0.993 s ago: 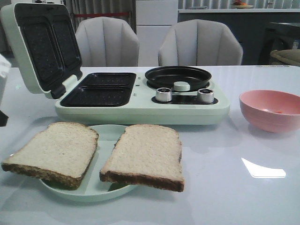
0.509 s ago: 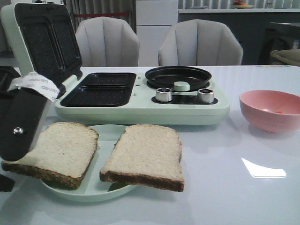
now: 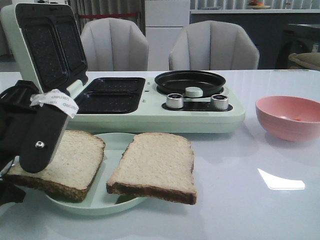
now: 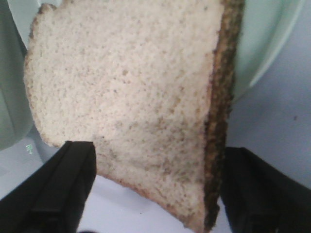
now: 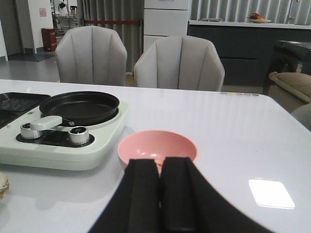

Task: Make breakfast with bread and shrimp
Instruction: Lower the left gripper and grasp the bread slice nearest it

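On the white desk in front of you, a pale green plate carries two slices of wholemeal bread, the left slice and the right slice side by side. Your left claw is spread wide, its black fingers flanking the near corner of the left slice without gripping it. Behind the plate sits a mint-green breakfast maker with its lid raised and a round black pan beside the sandwich wells. Well to the right stands a pink bowl with a small orange shrimp piece inside. Your right claw hangs before the bowl, fingers pressed together, holding nothing.
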{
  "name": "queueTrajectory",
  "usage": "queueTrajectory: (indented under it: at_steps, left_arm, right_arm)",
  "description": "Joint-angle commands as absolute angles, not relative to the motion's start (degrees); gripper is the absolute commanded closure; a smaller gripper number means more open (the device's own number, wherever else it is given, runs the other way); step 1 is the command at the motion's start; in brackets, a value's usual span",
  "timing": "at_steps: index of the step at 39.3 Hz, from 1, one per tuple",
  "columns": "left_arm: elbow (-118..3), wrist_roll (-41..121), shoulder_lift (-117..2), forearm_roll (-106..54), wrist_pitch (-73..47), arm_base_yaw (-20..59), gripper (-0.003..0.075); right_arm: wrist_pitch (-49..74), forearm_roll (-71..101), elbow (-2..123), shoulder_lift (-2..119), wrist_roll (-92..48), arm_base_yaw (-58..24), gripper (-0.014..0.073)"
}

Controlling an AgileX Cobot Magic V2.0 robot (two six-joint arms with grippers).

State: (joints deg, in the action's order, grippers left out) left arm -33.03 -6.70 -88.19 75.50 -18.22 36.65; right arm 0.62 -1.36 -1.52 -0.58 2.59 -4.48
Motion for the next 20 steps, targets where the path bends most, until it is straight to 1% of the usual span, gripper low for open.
queueTrajectory:
  at_steps: [1,4,6,8,9,11,20]
  left_arm:
    - [-35.16,-6.90,-87.99,77.01,-18.08,35.72,0.0280]
    - [-35.18,-6.90,-88.23,77.01,-17.64,35.40,0.0415]
    - [-35.18,-6.90,-88.23,77.01,-17.64,35.40,0.0526]
    - [-35.18,-6.90,-88.13,77.17,-17.64,35.40,0.0598]
    - [-35.18,-6.90,-88.05,77.41,-17.64,35.40,0.0617]
    - [-35.18,-6.90,-87.87,77.54,-17.77,35.40,0.0596]
    - [-35.18,-6.90,-84.13,76.52,-19.13,35.40,0.0599]
  right_arm:
    - [-3.81,-1.84,-0.58,-1.85,2.53,-4.03,0.0462]
    - [-3.81,-1.84,-0.58,-1.85,2.53,-4.03,0.0462]
    - [-3.81,-1.84,-0.58,-1.85,2.53,-4.03,0.0462]
    - [-3.81,-1.84,-0.58,-1.85,2.53,-4.03,0.0462]
    - [-3.81,-1.84,-0.58,-1.85,2.53,-4.03,0.0462]
    - [-3.81,-1.84,-0.58,-1.85,2.53,-4.03,0.0462]
    - [-3.81,-1.84,-0.58,-1.85,2.53,-4.03,0.0462]
